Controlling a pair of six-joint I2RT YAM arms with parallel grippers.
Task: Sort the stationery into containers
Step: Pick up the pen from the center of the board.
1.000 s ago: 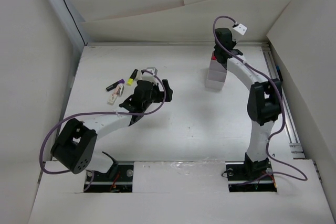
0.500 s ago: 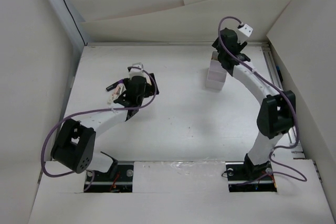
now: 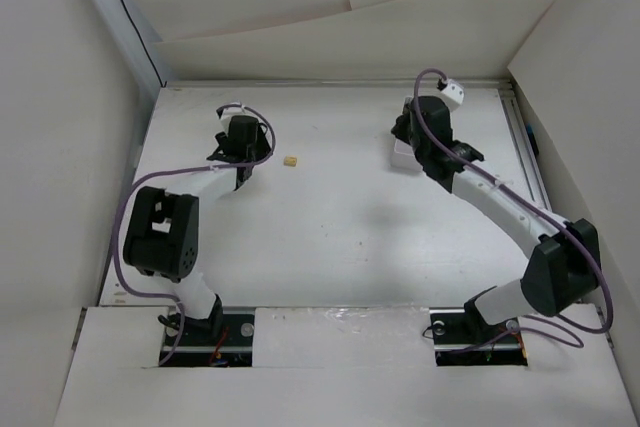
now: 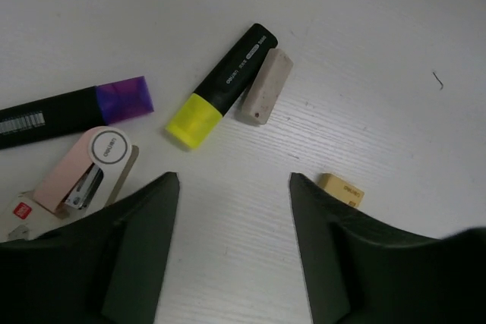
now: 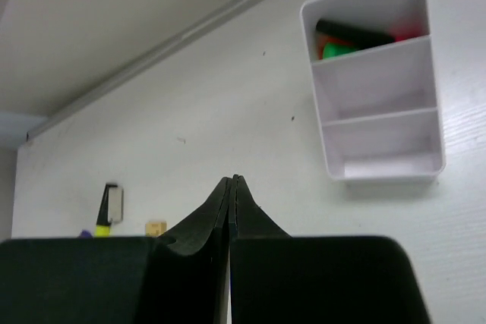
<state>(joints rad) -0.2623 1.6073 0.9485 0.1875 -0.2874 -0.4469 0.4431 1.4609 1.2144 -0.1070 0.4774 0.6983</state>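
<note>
In the left wrist view a yellow highlighter (image 4: pixel 220 85) with a black body lies beside a pale eraser (image 4: pixel 267 86). A purple highlighter (image 4: pixel 76 108) lies to their left. A tiny tan block (image 4: pixel 341 190) sits by my right finger, also seen from above (image 3: pixel 291 161). My left gripper (image 4: pixel 234 181) is open over bare table just short of them (image 3: pixel 240 152). The white three-compartment container (image 5: pixel 387 171) holds green and red markers (image 5: pixel 345 42) in its far compartment. My right gripper (image 5: pixel 231 181) is shut and empty, to the container's left (image 3: pixel 405 132).
A pink stapler-like item (image 4: pixel 80 176) lies at the left fingertip, with a red-and-white pack (image 4: pixel 19 214) beside it. White walls box in the table on the left, back and right. A rail (image 3: pixel 535 187) runs along the right edge.
My left gripper has swung back and left over the stationery, its jaws narrowing. My right gripper has come off the container toward the table's middle and shut. The tan block now lies uncovered.
</note>
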